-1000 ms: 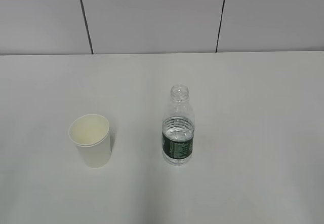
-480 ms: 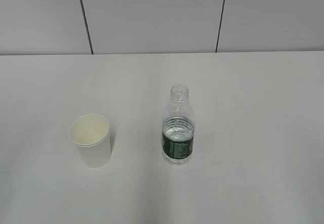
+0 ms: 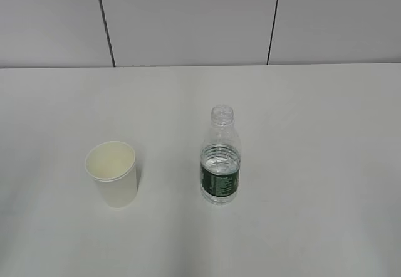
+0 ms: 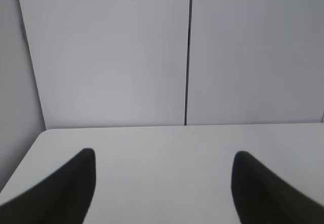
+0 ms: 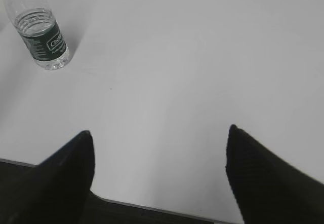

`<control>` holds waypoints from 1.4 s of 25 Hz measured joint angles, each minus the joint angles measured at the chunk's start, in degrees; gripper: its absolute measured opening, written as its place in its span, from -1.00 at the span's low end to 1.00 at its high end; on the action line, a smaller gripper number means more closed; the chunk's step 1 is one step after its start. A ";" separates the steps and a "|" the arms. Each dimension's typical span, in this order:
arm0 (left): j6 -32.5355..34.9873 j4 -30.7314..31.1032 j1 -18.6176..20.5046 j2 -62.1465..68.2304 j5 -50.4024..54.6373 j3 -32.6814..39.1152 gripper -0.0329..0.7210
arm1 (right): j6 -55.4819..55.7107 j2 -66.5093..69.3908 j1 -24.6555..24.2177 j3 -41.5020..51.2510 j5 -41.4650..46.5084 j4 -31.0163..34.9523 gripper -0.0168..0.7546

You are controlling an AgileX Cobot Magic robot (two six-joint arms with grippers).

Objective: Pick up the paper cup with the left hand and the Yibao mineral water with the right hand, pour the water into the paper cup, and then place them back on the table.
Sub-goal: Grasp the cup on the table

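Paper cup (image 3: 112, 173) stands upright on the table (image 3: 313, 227), left of centre in the exterior view, its open mouth showing a pale cream inside. Just to its right, apart from it and not touching, stands the water bottle (image 3: 220, 156), upright, capless, with a dark green label band around its lower body and water reaching to about the top of that band. Nothing lies between the two or around them, and neither arm shows in the exterior view.

The left gripper (image 4: 163, 183) points toward the back wall over the far left end of the table, its two black fingers (image 4: 61, 193) spread wide with only bare tabletop between them. The right gripper (image 5: 159, 168) hangs near the table's front edge, its jaws also wide apart and holding nothing; in its view the bottle (image 5: 39, 31) sits well off at the upper left.

The tabletop is plain white and smooth. Behind it rises a pale grey panelled wall (image 3: 188, 20) split by thin dark vertical seams (image 3: 104, 20).
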 joint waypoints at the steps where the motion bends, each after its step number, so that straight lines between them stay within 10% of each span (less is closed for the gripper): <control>1: 0.00 0.85 0.00 1.64 -1.55 0.11 0.54 | 0.00 0.00 0.00 0.00 0.00 0.00 0.58; 35: -4.18 7.60 0.00 61.79 -64.10 10.06 0.54 | 0.00 0.00 0.00 0.00 0.00 0.00 0.58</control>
